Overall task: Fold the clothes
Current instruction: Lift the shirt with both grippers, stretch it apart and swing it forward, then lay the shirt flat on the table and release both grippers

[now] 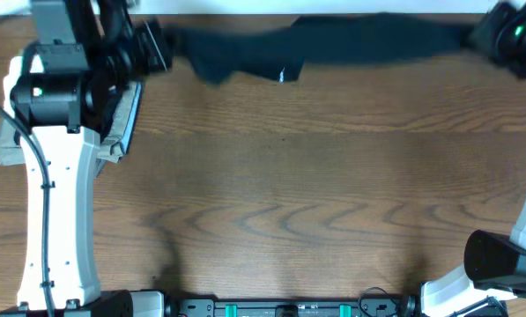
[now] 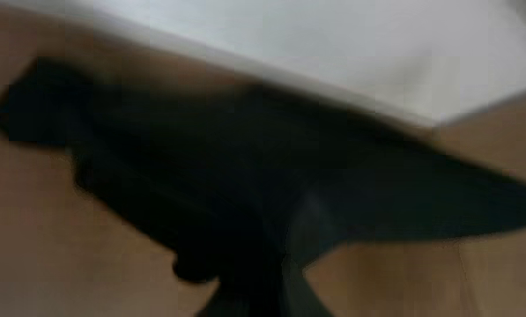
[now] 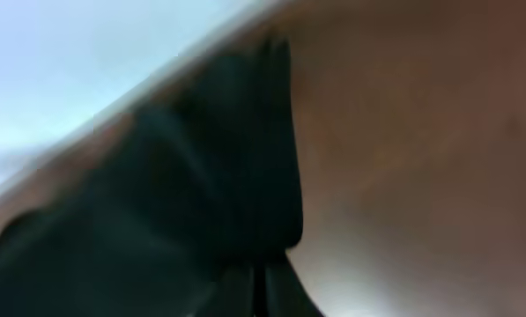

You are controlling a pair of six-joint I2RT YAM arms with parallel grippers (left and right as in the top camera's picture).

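The clothes are a black T-shirt, stretched in a long band along the table's far edge. My left gripper is at its left end and my right gripper at its right end. A small white mark shows on the hanging lower edge. Both wrist views are blurred. In the left wrist view, the black fabric runs into the left jaws, which look shut on it. In the right wrist view, the fabric runs into the shut right jaws.
Folded grey garments lie at the left under my left arm. A white surface borders the wooden table at the far edge. The arm bases stand at the near left and right corners.
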